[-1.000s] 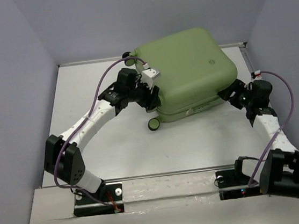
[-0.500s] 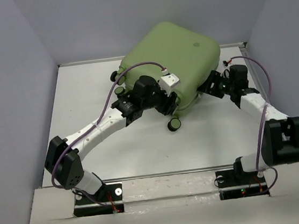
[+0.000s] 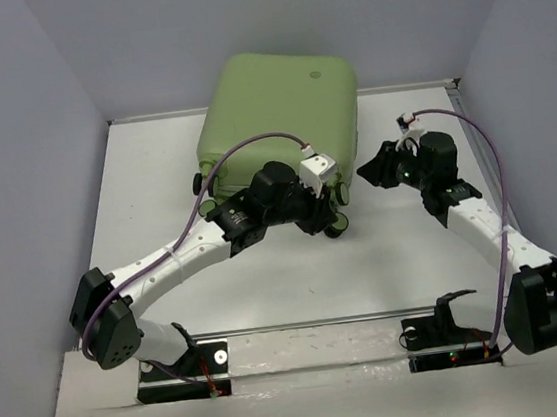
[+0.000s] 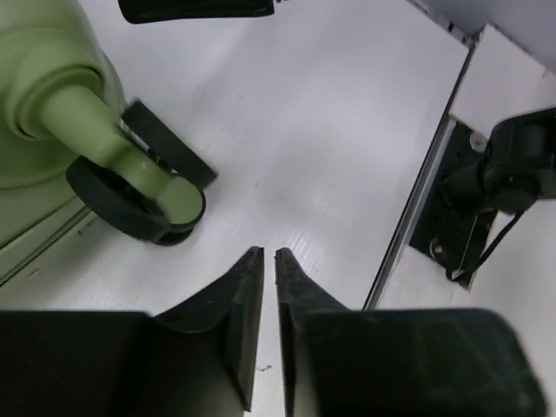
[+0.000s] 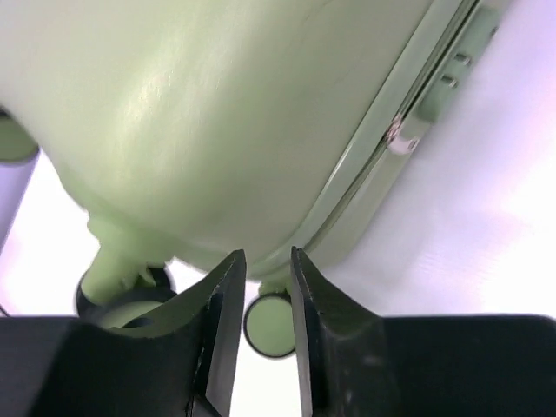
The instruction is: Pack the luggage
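Luggage (image 3: 278, 118): pale green hard-shell case, closed, lying at the far side of the table (image 3: 155, 182), just beyond your left gripper (image 4: 261, 269) and left of your right gripper (image 5: 262, 269). Expect a stiff, smooth, slippery shell, probably bulky for these fingers; you will likely do better at the zipper seam (image 5: 382, 156) or a caster wheel (image 4: 130, 204) than on the curved face. Left jaws nearly touch with nothing between; right jaws stand slightly apart, empty, close under the shell.

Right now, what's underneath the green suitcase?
The luggage lies flat on the white table; bare tabletop shows beneath a caster wheel. The suitcase is shut, so its contents and the surface behind it are hidden.
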Tool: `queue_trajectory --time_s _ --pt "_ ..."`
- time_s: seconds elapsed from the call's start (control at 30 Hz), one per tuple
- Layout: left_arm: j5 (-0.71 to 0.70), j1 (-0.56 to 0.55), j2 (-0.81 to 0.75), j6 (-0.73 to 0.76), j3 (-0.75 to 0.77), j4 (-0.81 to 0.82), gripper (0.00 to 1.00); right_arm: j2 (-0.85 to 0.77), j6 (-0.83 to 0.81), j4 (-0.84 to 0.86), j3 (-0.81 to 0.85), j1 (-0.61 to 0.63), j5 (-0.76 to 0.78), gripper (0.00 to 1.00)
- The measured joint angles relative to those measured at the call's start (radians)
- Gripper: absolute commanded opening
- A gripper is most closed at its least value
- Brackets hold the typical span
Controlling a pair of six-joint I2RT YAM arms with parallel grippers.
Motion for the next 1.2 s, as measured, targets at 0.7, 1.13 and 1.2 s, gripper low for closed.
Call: queue_trajectory --time_s 0.7,1.13,1.2 --pt "-0.217 0.031 -0.026 -0.255 -0.084 0.017 0.99 -0.086 0.010 0.122 -0.207 0.013 -0.085 0.54" --pt "-0.160 0.043 0.274 -0.293 0.108 0.061 0.99 -0.085 0.016 0.132 -0.255 0.032 -0.092 0.53" --pt "-0.165 0.040 0.282 -0.299 0.109 0.061 0.98 -0.085 0.016 0.137 -0.256 0.032 -0.093 0.53"
